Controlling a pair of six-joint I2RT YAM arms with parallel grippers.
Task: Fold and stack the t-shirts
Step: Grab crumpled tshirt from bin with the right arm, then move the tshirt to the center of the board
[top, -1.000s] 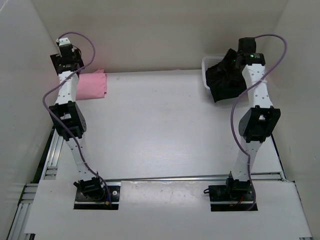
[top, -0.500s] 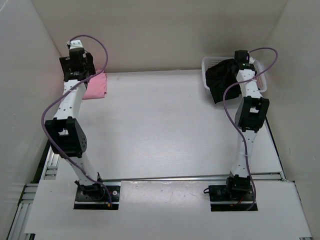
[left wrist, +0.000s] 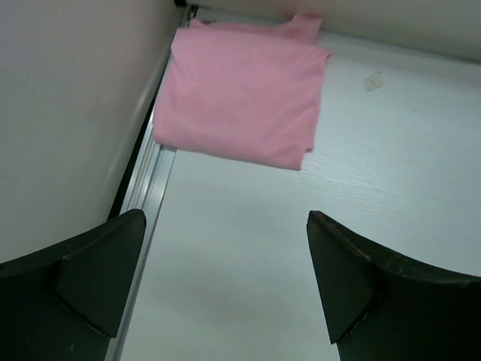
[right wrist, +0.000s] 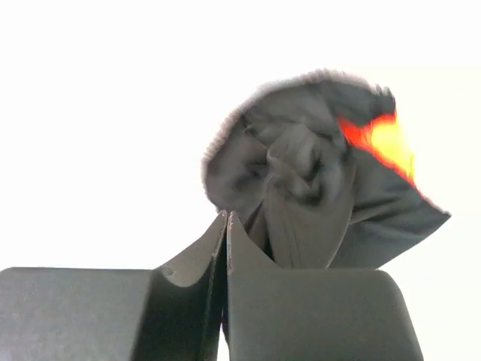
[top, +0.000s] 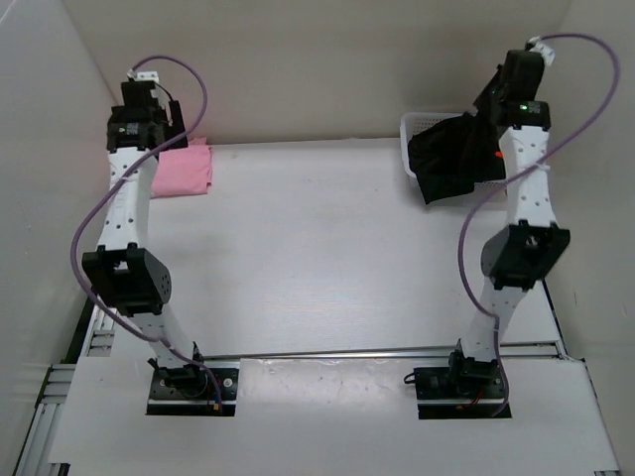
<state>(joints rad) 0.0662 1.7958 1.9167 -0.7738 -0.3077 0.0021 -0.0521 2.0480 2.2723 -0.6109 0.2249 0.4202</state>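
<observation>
Two arms rise from the near edge of the white table [top: 317,258], the left arm [top: 127,273] and the right arm [top: 524,248], and each one reaches toward its own far corner. At the far left, the left gripper [left wrist: 225,218] hangs above the table with its fingers [left wrist: 90,278] spread wide and nothing between them. Just beyond it the pink t-shirt [left wrist: 240,98] lies flat on the table as a folded rectangle. It is close against the side wall [left wrist: 68,113] in the far left corner and apart from the gripper. At the far right, the right gripper [right wrist: 227,224] is held high over the white mesh basket [top: 411,125], which stands in the far right corner. Its two fingers are pressed together, and the black t-shirt [right wrist: 301,188] is bunched right at their tips, so it appears pinched by a fold. In the top view the black t-shirt hangs from this gripper down over the near rim of the basket and onto the table. A small part of the orange t-shirt [right wrist: 383,139] shows behind the black cloth; how it lies in the basket cannot be told.
</observation>
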